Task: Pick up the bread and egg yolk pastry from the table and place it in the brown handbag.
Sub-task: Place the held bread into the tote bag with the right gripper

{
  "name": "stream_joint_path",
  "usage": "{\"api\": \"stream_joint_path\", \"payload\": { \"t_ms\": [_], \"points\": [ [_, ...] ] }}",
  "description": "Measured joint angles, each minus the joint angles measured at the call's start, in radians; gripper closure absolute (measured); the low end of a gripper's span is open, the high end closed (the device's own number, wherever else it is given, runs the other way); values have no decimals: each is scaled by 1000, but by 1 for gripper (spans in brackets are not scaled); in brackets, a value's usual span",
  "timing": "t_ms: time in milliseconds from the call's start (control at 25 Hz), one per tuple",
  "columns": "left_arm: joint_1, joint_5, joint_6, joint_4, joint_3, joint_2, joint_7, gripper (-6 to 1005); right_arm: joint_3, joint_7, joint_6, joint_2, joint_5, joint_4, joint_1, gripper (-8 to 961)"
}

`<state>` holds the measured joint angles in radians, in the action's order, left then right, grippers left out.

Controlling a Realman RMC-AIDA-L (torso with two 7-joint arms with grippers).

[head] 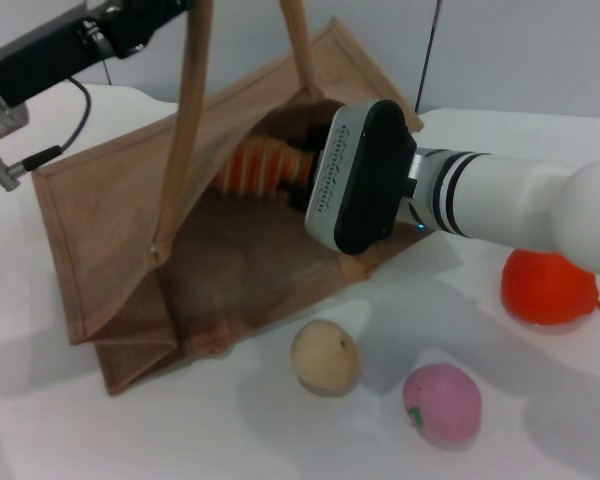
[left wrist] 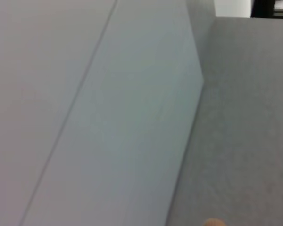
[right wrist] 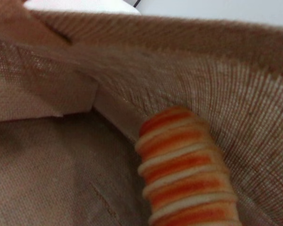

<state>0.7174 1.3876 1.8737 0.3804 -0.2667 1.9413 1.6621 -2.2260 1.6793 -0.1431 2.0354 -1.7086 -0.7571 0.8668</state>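
Note:
The brown handbag (head: 130, 230) lies on the white table with its mouth held open toward the right. Its two tan handles (head: 188, 120) rise taut out of the top of the head view, where my left arm (head: 80, 40) ends. My right arm's wrist (head: 360, 175) sits at the bag's mouth. The striped bread (head: 263, 165) is just beyond it, inside the bag. In the right wrist view the bread (right wrist: 186, 176) lies against the burlap wall (right wrist: 85, 84); no fingers show. The egg yolk pastry (head: 325, 357) rests on the table in front of the bag.
A pink ball with a green mark (head: 442, 403) lies right of the pastry. An orange fruit (head: 548, 287) sits at the right under my right forearm. A black cable (head: 80, 115) hangs at the back left. The left wrist view shows only walls.

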Motion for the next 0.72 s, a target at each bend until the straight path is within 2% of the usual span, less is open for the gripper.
{"api": "stream_joint_path", "payload": {
  "t_ms": [160,400,720],
  "points": [
    [-11,9,-34,0,25,1,8,854,-9,1,1,0,5,0,0,388],
    [-13,7,-178,-5,44,13,25,853,-49,0,-6,0,47,-9,-2,173],
    [-24,11,-350,-6,54,37,63,852,-58,-5,-9,-5,49,-79,-55,94]
  ]
}}
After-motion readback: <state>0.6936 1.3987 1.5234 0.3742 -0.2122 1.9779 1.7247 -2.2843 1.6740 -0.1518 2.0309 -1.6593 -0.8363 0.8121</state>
